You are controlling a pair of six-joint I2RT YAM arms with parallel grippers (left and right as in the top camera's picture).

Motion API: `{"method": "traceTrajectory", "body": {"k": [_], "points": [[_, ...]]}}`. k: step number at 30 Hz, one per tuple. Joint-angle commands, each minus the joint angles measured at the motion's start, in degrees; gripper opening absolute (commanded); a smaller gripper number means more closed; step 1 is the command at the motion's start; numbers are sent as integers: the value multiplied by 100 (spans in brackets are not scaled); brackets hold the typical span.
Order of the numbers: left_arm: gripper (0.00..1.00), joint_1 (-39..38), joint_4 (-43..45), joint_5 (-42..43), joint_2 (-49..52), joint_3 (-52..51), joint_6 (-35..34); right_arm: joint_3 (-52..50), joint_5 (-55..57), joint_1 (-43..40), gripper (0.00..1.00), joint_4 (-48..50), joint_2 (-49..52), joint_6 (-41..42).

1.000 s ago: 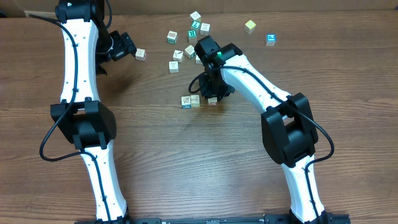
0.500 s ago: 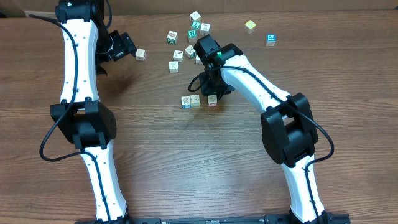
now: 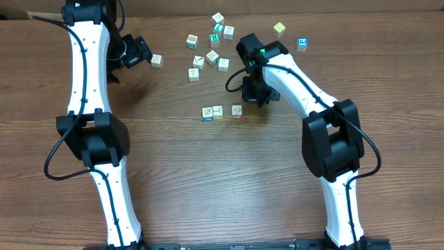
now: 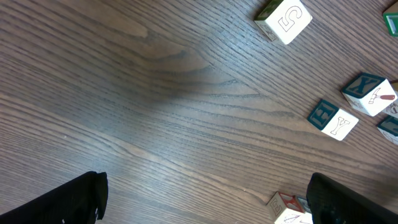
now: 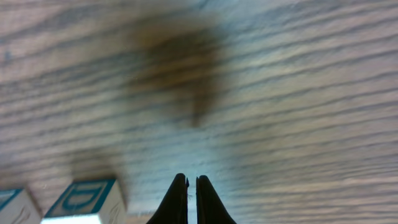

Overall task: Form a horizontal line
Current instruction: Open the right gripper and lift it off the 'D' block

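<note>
- The line (image 3: 218,111) sits mid-frame on the surface (image 3: 229,180): two cubes touch, and the third cube (image 3: 236,110) is just right of them with a gap.
- Your right gripper (image 5: 191,182) is pinched closed on nothing, above and right of the third cube.
- Your left gripper (image 3: 143,55) is spread wide and empty, beside a loose cube (image 3: 157,61).
- Step is likely tightening the row. Next, nudge the third cube left until it touches.

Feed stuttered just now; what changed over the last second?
The right gripper pulled off the end cube, moving toward the table's far side and rightward; it is now shut and empty. That cube sits slightly apart from the two touching cubes. The left gripper and the loose cubes stayed put.
</note>
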Motion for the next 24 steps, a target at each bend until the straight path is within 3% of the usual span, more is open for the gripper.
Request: {"method": "traceTrajectory", "body": {"k": [1, 14, 24], "points": [[100, 9, 2, 42, -68, 111, 42, -15, -520, 42, 4, -118, -109, 31], [100, 9, 2, 42, -68, 109, 44, -763, -555, 44, 4, 588, -109, 70], [100, 9, 4, 42, -68, 111, 44, -763, -1436, 52, 4, 588, -109, 31]]}}
